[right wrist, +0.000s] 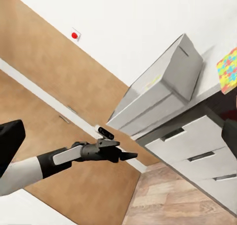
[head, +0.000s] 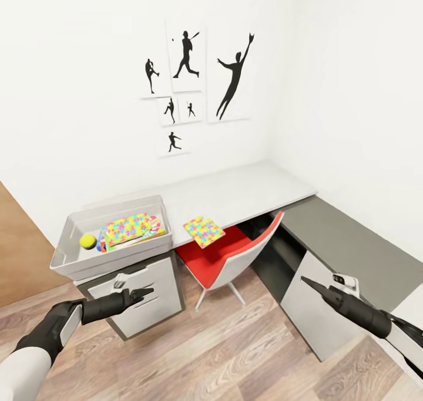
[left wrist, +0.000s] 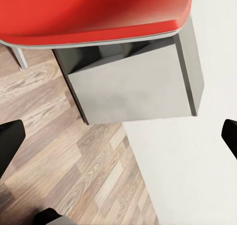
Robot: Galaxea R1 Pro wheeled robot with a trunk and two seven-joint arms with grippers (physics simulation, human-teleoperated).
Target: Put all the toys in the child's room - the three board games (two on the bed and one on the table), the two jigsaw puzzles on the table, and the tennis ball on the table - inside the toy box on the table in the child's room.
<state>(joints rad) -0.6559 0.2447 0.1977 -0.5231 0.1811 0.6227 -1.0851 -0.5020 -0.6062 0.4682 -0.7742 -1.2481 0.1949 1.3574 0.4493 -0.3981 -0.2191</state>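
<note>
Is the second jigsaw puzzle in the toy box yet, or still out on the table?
Still out. One jigsaw puzzle lies flat at the table edge, right of the toy box, above the red chair.

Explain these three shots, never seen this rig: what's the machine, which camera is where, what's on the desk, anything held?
It is a simulated wheeled robot with two arms. The big picture is from its head camera, looking down over both arms. The other two come from cameras near each hand. The left hand and right hand hang in the air over the wood floor, holding nothing. On the light-grey table stands the toy box, with a tennis ball and a jigsaw puzzle inside. A second jigsaw puzzle lies on the table edge, above a red chair. The left wrist view looks at the chair and floor.
</note>
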